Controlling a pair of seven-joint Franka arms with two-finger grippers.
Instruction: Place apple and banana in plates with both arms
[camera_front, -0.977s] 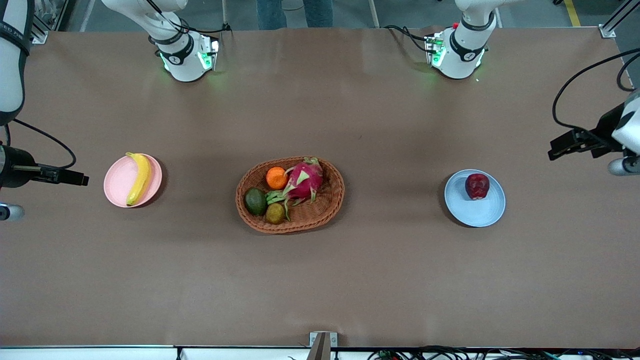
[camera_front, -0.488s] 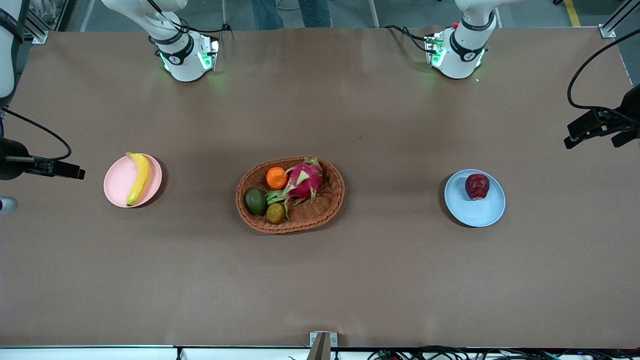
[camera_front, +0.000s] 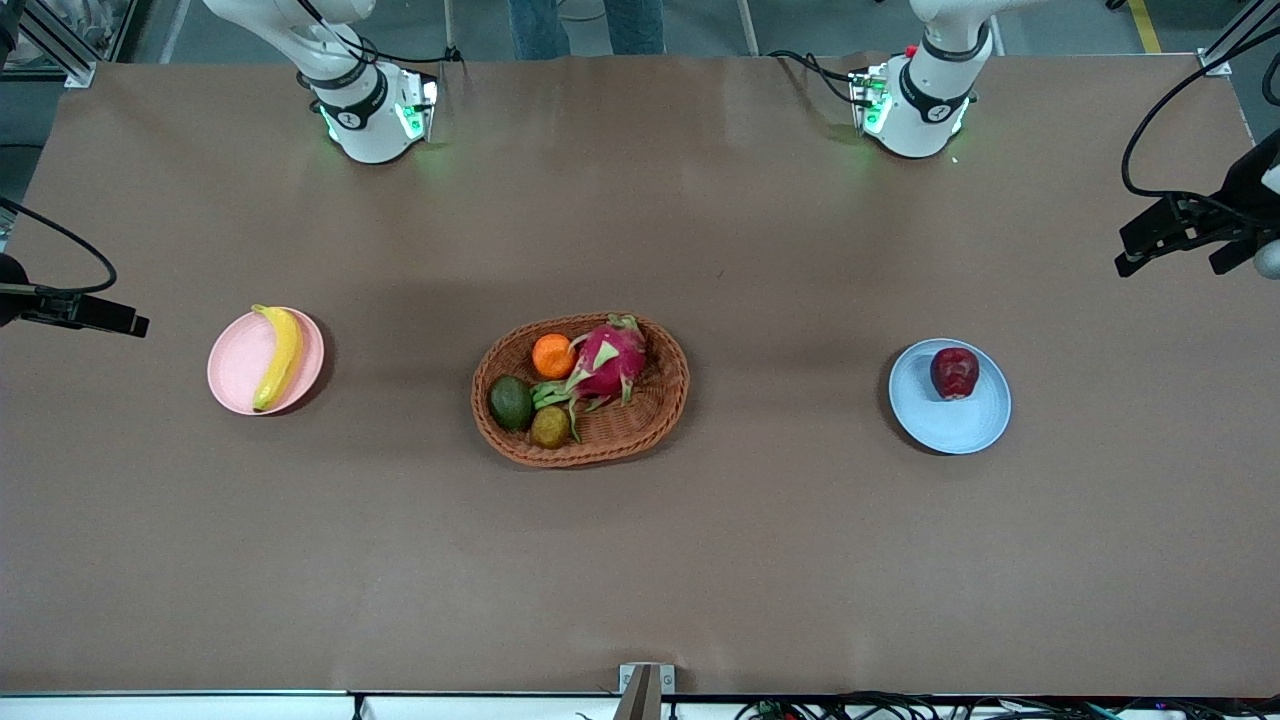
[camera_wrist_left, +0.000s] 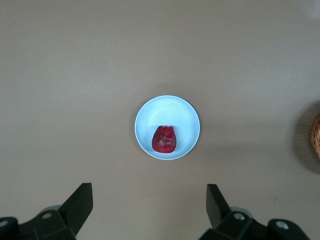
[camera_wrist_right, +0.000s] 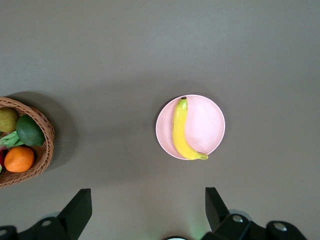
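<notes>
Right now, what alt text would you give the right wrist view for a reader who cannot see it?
A yellow banana lies on a pale pink plate on a brown table, seen from above. The right gripper hangs over the table with its fingers spread open and empty. A wicker basket holding an orange and other fruit sits toward the table's middle.

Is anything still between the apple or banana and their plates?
No. The apple already sits on the blue plate and the banana on the pink plate; both grippers are up and open, holding nothing.
</notes>
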